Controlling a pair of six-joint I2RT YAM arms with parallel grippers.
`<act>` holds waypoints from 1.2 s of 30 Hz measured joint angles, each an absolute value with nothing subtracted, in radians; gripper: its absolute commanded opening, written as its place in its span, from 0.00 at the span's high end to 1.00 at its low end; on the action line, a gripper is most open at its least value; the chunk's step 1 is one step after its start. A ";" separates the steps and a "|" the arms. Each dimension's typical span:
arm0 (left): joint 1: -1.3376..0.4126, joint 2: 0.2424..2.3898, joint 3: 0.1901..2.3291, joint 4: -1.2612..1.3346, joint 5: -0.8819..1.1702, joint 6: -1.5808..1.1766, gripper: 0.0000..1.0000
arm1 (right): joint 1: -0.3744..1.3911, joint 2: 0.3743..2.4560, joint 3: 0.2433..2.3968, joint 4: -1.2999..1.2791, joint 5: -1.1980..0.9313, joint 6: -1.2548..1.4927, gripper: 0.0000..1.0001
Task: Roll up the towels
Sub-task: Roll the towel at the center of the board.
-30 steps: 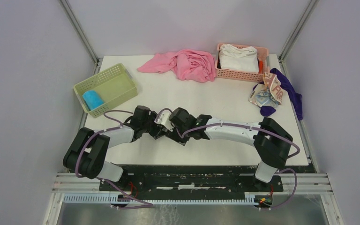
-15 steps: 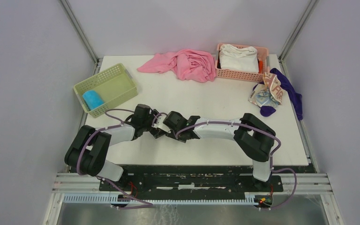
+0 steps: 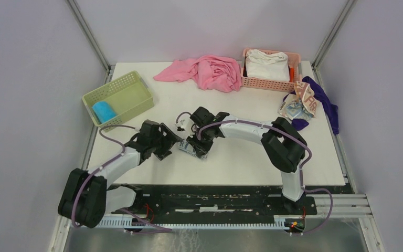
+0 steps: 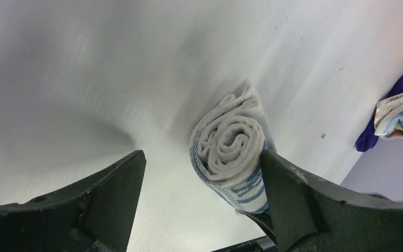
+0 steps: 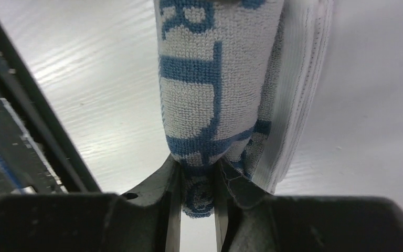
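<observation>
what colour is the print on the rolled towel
Blue on white; the rolled towel shows it best in the right wrist view.

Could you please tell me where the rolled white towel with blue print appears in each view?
Top external: rolled towel just left of centre.
Left wrist: right of centre, spiral end showing.
Right wrist: top centre, pinched by the right gripper.
Shared landmark: the white table.

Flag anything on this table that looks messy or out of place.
Two heaps stand out: the pink cloth lies crumpled at the far edge, and the cream towel sits unrolled in a tangle with a purple cloth by the pink basket, at the right edge. The rolled printed towel looks fine.
</observation>
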State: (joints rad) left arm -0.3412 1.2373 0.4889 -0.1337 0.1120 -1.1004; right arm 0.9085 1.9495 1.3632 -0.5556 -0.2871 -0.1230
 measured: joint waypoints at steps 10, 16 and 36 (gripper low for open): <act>-0.334 0.916 0.378 -0.200 0.074 -1.110 0.12 | 0.830 2.042 1.413 -0.579 -0.632 0.051 0.81; -0.384 0.911 0.287 -0.101 0.116 -1.174 0.15 | 0.808 2.074 1.409 -0.523 -0.718 0.192 0.80; -0.463 1.198 0.217 0.334 0.157 -1.285 0.31 | 0.699 2.158 1.220 -0.058 -1.012 0.680 0.80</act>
